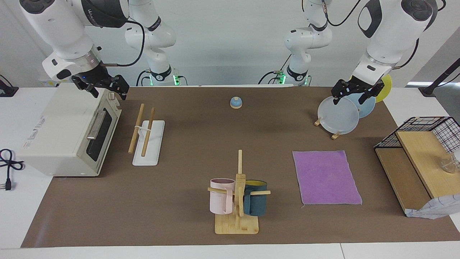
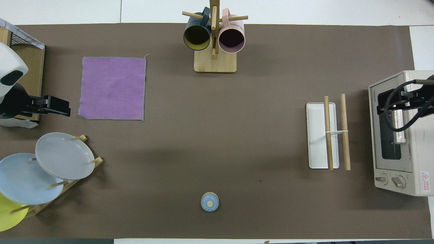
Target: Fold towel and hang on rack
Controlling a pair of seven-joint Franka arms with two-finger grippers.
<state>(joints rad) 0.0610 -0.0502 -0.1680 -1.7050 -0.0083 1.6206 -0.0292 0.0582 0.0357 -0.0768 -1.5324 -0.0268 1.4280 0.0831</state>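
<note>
Yellow plate cut off by picture's edge.

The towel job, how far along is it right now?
Nothing looks done yet. The towel lies flat and unfolded, purple face up, on the mat toward the left arm's end. The rack, at the right arm's end, has bare rods. Nothing is in hand: the left gripper hangs open near the towel, the right gripper open over the toaster oven. Folding and hanging both remain.
</note>
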